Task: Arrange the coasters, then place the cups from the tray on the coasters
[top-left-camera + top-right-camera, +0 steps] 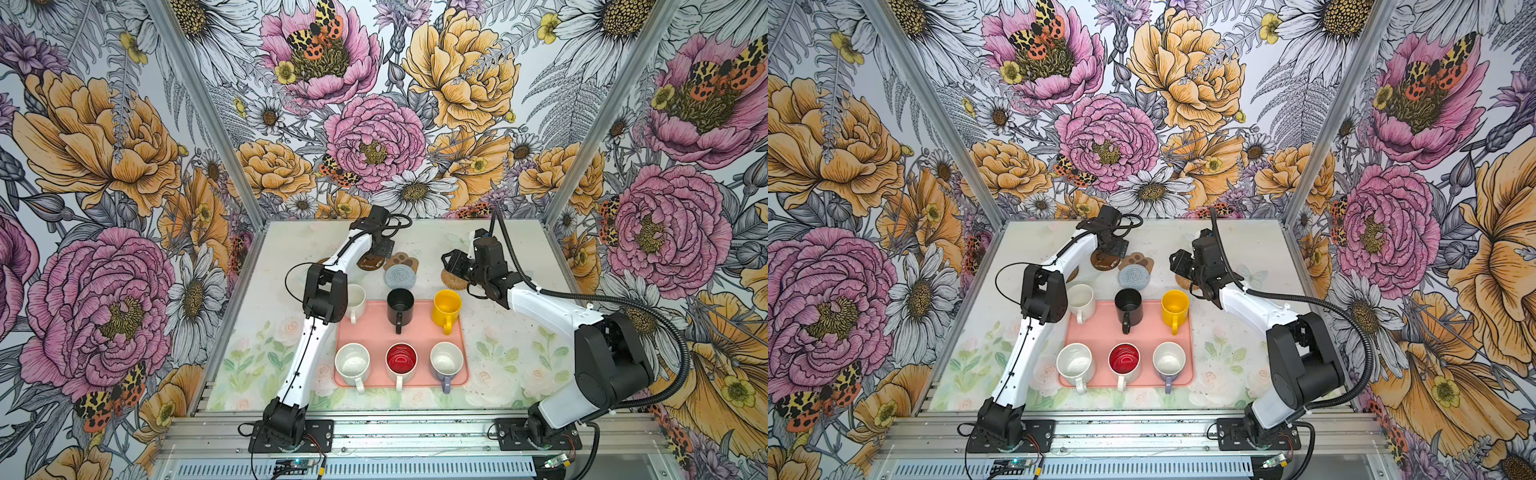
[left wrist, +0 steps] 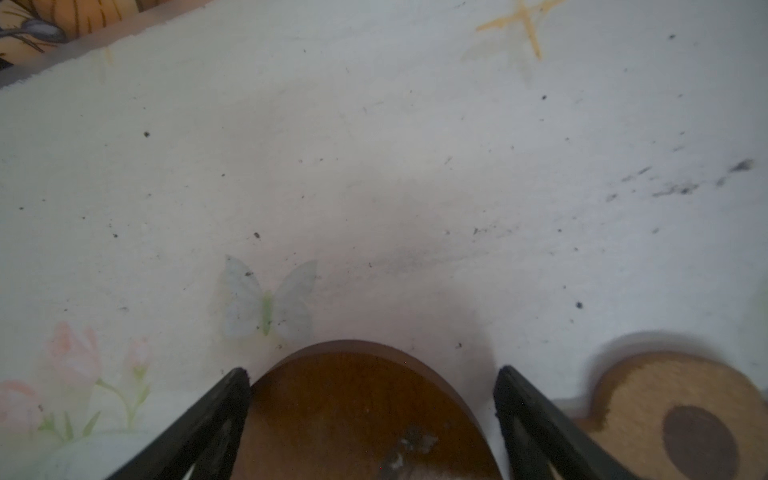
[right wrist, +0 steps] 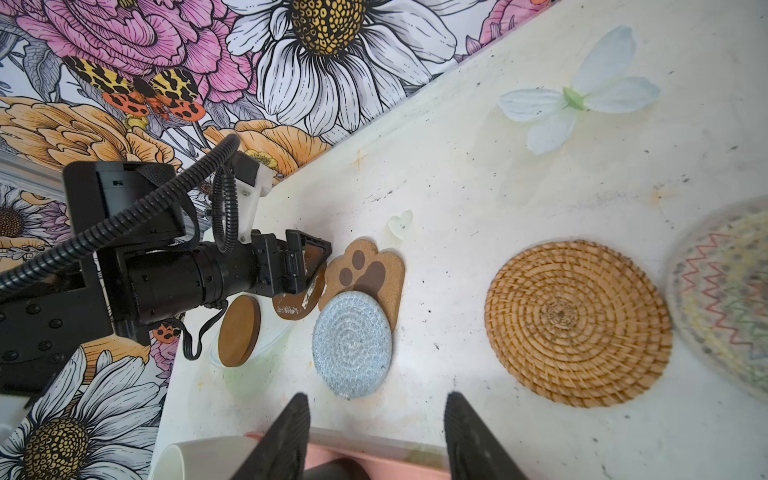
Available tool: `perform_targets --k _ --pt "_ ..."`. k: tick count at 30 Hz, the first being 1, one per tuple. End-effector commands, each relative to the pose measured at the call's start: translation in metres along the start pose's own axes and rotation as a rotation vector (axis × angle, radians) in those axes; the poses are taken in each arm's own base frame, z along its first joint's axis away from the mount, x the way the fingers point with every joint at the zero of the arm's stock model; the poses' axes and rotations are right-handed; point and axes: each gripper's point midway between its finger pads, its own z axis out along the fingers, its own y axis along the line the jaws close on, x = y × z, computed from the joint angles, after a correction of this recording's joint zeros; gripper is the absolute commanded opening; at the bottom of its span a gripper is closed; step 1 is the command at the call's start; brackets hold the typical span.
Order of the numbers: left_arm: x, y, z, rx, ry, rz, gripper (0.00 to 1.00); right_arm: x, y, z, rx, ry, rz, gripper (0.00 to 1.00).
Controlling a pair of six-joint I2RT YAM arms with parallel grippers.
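Arranging step in hand, by my read: the tray [image 1: 422, 330] is carrying all six cups [image 1: 401, 358]. Beyond its far edge the coasters are lying bunched, the rattan round [image 3: 577, 322] past the far right corner and the grey-blue woven one [image 3: 352, 343] overlapping the paw-print one [image 3: 365, 270] past the middle. I'm holding the right gripper [image 3: 377, 397] over the tray's far right corner, jaws apart and empty, and working the left gripper [image 2: 372, 370] past the far left corner, jaws apart astride a glossy brown disc [image 2: 361, 415], not clamped. Next, I'm judging, a low, level pinch on that thin disc, then carrying it clear of the paw-print one.
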Motion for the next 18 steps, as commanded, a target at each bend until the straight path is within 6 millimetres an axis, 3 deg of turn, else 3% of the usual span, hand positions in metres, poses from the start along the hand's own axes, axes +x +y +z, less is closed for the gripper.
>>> perform_targets --k 1,18 --pt "0.041 0.004 0.012 0.013 0.136 0.009 0.93 -0.009 0.009 -0.008 -0.031 -0.029 -0.014 0.54" --pt "0.054 0.019 -0.01 -0.038 0.169 0.034 0.9 -0.009 0.01 -0.004 -0.041 -0.022 -0.008 0.54"
